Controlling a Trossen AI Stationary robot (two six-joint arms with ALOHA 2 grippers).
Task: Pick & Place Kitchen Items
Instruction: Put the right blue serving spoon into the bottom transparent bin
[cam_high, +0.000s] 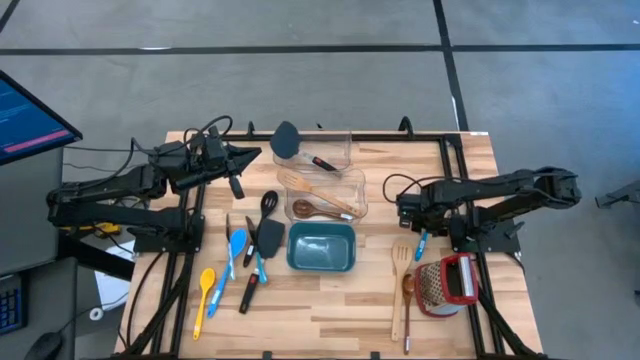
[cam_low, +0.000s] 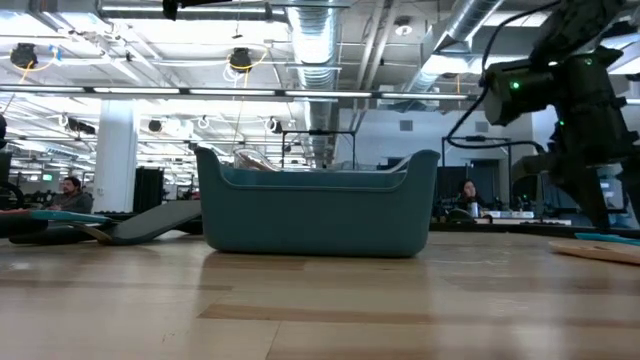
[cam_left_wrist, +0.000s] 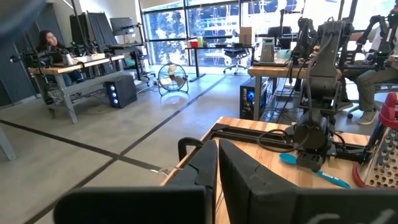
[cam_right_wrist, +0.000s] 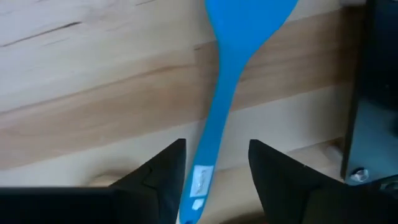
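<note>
We see the right gripper low over the table at its right side, fingers parted with a blue spoon's handle lying between them; neither finger visibly touches the handle, and the spoon rests flat on the wood. From above, that spoon pokes out just beneath the right gripper, close to the arm's base.

Just in front of it lie a pale slotted spatula and a brown wooden spoon, side by side, with a red-framed grater beside them. These crowd the near side of the blue spoon but do not touch it, as far as we can tell.

The teal bin sits mid-table. Behind it a clear container holds a slotted wooden spatula and another wooden spoon, and a second one farther back holds a black ladle.

Left of the bin lies a cluster: a black spoon, a black spatula, a second blue spoon and a yellow spoon, lying close together, some overlapping.

The left gripper hovers at the table's far left edge, fingers pressed together on nothing. A monitor stands off the table's left.
</note>
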